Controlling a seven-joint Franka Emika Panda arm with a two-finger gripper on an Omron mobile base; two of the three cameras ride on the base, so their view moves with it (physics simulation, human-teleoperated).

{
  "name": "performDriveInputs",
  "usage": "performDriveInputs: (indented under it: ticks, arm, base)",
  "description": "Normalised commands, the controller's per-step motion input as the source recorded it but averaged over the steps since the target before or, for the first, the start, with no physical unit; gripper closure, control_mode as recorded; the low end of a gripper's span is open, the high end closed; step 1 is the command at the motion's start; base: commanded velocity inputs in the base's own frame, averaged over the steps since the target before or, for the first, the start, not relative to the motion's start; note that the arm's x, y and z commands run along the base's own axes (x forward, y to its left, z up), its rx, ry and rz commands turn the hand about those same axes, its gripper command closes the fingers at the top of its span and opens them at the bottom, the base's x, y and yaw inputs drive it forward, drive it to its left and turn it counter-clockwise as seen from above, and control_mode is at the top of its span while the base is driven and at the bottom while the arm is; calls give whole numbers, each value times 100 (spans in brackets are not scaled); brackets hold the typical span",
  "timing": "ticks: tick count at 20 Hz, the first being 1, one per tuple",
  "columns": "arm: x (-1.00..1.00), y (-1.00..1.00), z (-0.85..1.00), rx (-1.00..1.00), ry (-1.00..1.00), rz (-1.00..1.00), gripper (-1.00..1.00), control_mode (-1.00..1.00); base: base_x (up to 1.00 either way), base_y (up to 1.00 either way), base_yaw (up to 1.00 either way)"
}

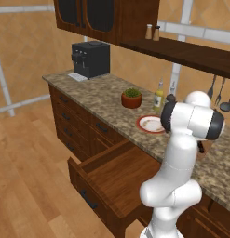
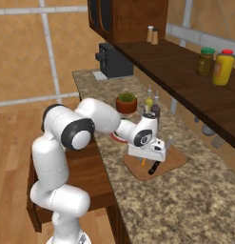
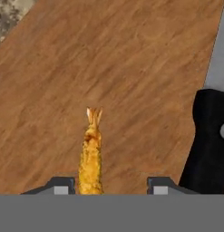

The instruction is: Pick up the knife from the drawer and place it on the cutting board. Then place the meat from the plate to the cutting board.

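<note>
Knife (image 2: 153, 167) already on cutting board (image 2: 176, 160). Meat (image 3: 91, 156) at board, between parted jaws, apparently released. Remaining: withdraw gripper (image 2: 148, 162).

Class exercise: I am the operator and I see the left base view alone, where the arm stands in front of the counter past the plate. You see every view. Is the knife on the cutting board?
Observer: Yes. In the right base view the knife lies on the cutting board.
Operator: Where is the gripper?
Observer: The gripper hangs low over that board, right beside the knife.
Operator: And the meat?
Observer: In the hand view the meat stands over the board between the open jaws, close to one finger, with a gap to the other.
</note>
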Motion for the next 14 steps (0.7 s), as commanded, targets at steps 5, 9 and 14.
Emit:
performDriveInputs:
  ticks: [5,9,14]
  arm:
    - [-13,10,64,5,-3,0,-100,-100]
    - [-18,57,94,2,-3,0,-100,-100]
    - [-68,76,62,0,0,0,-100,-100]
  base:
    - [0,0,0]
    - [0,0,0]
    - [0,0,0]
